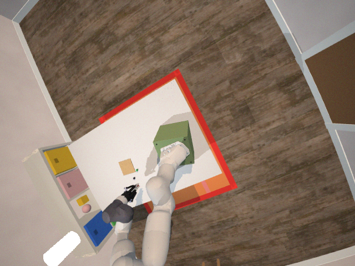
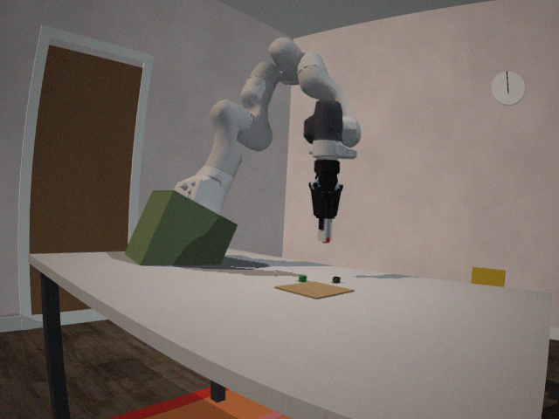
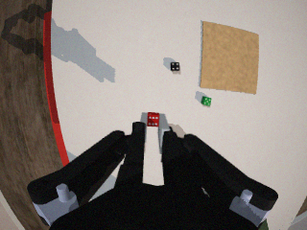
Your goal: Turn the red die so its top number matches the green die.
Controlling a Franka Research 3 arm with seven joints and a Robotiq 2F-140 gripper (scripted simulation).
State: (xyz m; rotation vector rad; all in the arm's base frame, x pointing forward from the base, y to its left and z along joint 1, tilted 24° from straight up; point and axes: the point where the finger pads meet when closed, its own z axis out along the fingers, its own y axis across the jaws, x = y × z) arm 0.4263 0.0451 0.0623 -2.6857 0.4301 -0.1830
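White table (image 2: 406, 342), tool (image 3: 153, 129) pinching red die (image 3: 153, 119), pips unreadable

A white table (image 2: 315, 342) on dark legs stands on a wood-plank floor (image 1: 143, 42), over a red-bordered orange floor patch (image 1: 217, 183). A tilted green box (image 2: 175, 230) rests on the table's far end. Beside the table, a pale shelf unit (image 1: 31, 168) holds a yellow bin (image 1: 59, 160), a pink bin (image 1: 71, 183) and a blue bin (image 1: 97, 229); 1 open compartment contains a small yellow block (image 1: 82, 200) and a pink ball (image 1: 86, 208). A brown door (image 2: 81, 171) in a white frame fills the left wall, and a round white clock (image 2: 507, 88) hangs on the right wall.
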